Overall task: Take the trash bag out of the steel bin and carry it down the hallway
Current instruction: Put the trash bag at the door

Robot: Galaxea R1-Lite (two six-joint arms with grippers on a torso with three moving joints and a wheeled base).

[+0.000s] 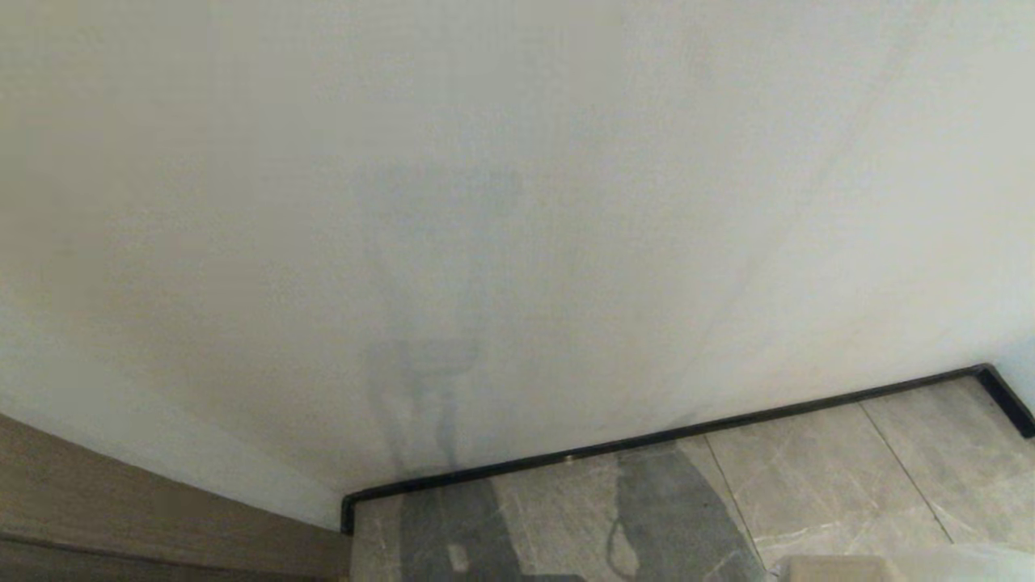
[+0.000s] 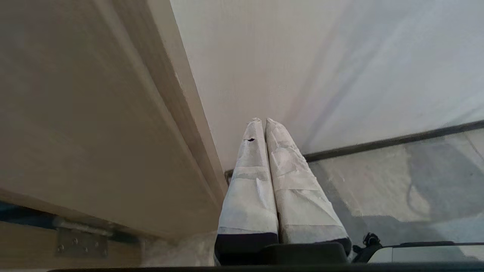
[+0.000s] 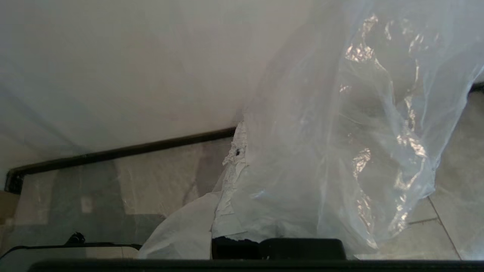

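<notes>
The right gripper (image 3: pixel 242 151) is closed on the trash bag (image 3: pixel 340 151), its white-wrapped fingers (image 3: pixel 234 170) pinching the thin clear plastic, most of which billows up and out to one side of the fingers and hides all but one taped edge of them. The film is crinkled and catches bright glints; through it the white wall (image 3: pixel 132 64) and the grey marbled floor tiles (image 3: pixel 453 170) of the hallway show dimly, and no contents can be made out inside the bag from this wrist view. Beyond the fingertips runs the dark baseboard (image 3: pixel 124 151) where wall meets floor. The left gripper (image 2: pixel 262 121) holds nothing, its two wrapped fingers (image 2: pixel 249 181) pressed together along their full length and pointing toward the same wall, with a pale wooden door panel (image 2: pixel 87 113) just beside it and a metal hinge (image 2: pixel 81 241) near its base. In the head view, only a pale corner of the bag (image 1: pixel 954 562) shows at the lower edge.
</notes>
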